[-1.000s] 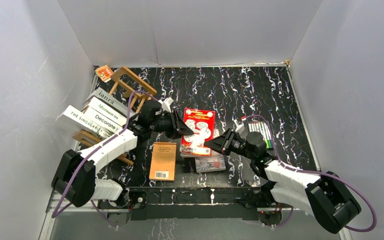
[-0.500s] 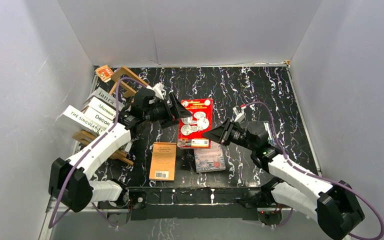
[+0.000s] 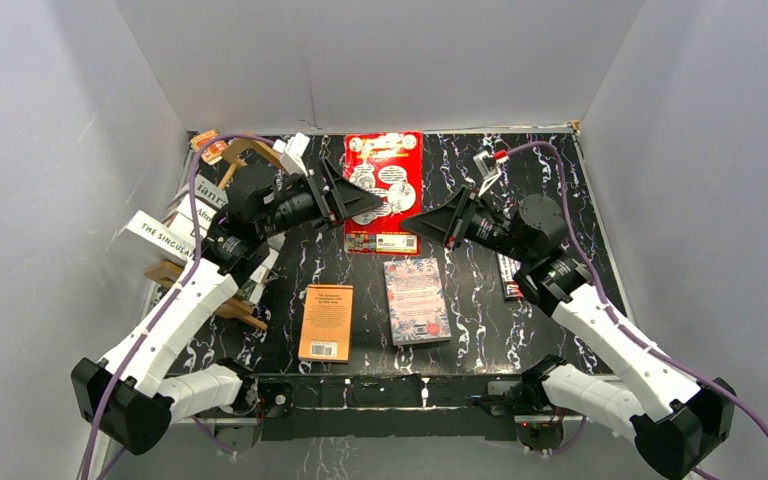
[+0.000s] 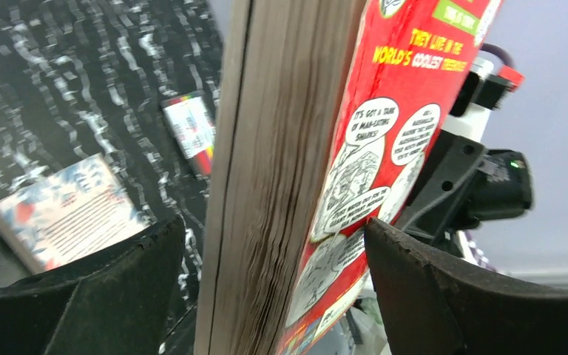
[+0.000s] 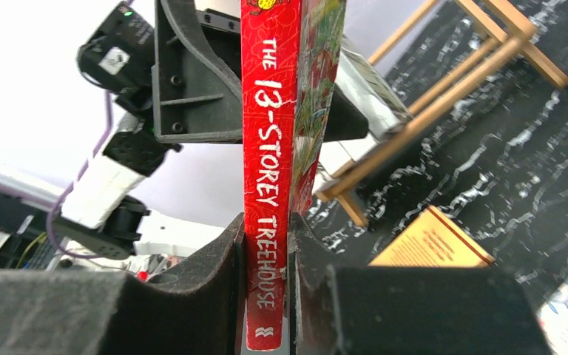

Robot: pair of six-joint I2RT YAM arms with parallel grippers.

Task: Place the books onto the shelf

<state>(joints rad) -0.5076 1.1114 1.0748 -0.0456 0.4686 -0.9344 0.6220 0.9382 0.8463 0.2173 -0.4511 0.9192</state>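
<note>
Partly done: several books (image 3: 155, 237) fill the shelf (image 3: 243, 150), two more lie right of it, and the right gripper (image 5: 266, 259) clamps the red book (image 3: 383, 190), left gripper (image 4: 270, 244) gaping around it.

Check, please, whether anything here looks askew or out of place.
The shelf sits skewed by the left wall, its books leaning, one overhanging. The red book hangs roughly flat in the air, pinched by the right gripper, left gripper open around it.

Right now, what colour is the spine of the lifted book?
Red with white lettering; the book shows best in the right wrist view.
</note>
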